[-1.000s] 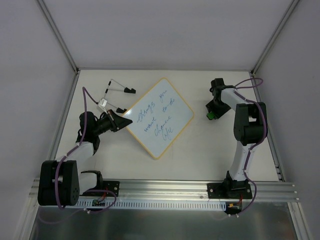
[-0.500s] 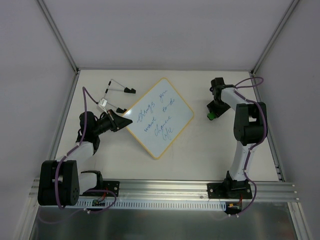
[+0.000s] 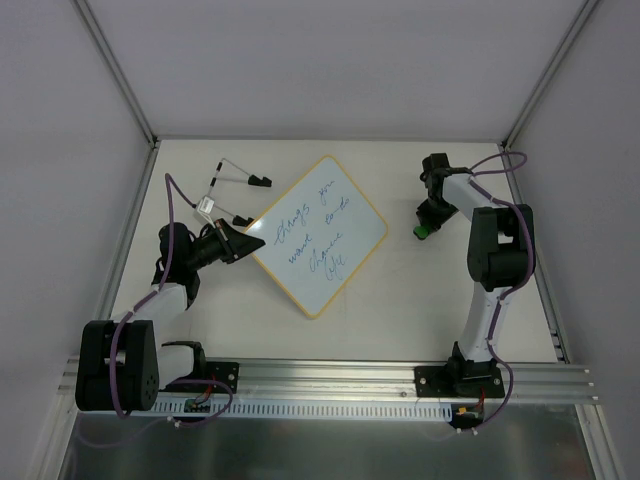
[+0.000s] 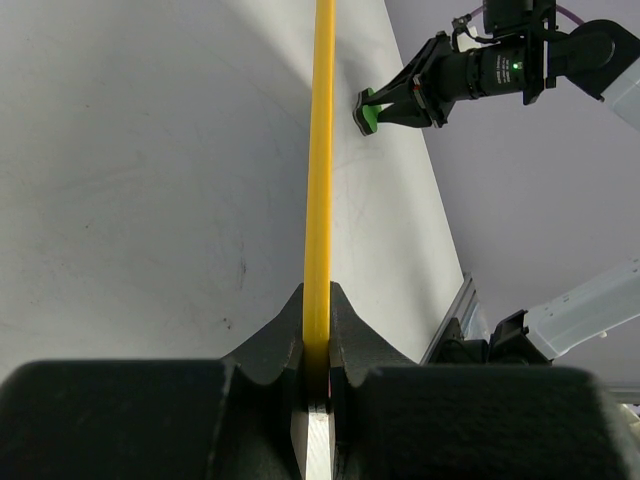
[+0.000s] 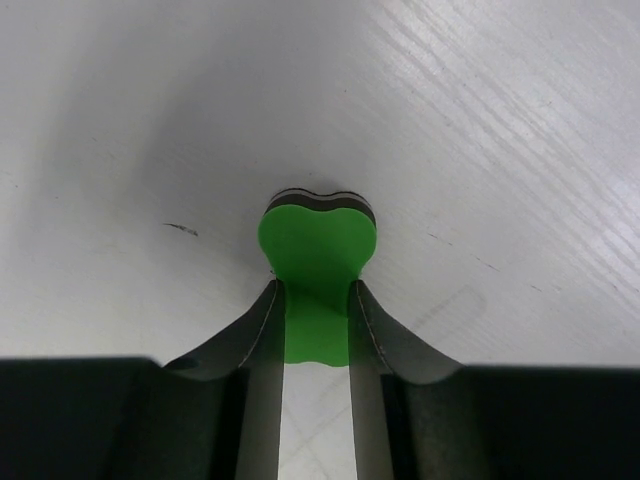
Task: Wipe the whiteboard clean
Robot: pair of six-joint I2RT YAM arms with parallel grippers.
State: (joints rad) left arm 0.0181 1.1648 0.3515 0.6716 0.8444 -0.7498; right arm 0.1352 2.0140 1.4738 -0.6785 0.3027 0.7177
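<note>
The whiteboard (image 3: 318, 234) lies tilted like a diamond in the middle of the table, with blue handwriting on it. My left gripper (image 3: 246, 242) is shut on its left corner; in the left wrist view the yellow rim (image 4: 320, 180) runs edge-on between my closed fingers. My right gripper (image 3: 425, 226) is shut on the green eraser (image 3: 423, 231) to the right of the board, apart from it. In the right wrist view the squeezed eraser (image 5: 318, 260) sticks out past my fingertips, just over the table. The left wrist view also shows the eraser (image 4: 367, 113) held by the right arm.
A thin wire stand with black feet is at the back left of the board. Aluminium frame rails (image 3: 130, 235) edge the table on both sides, with white walls behind.
The right gripper with the eraser has shifted very slightly. The left arm and the whiteboard have not moved.
</note>
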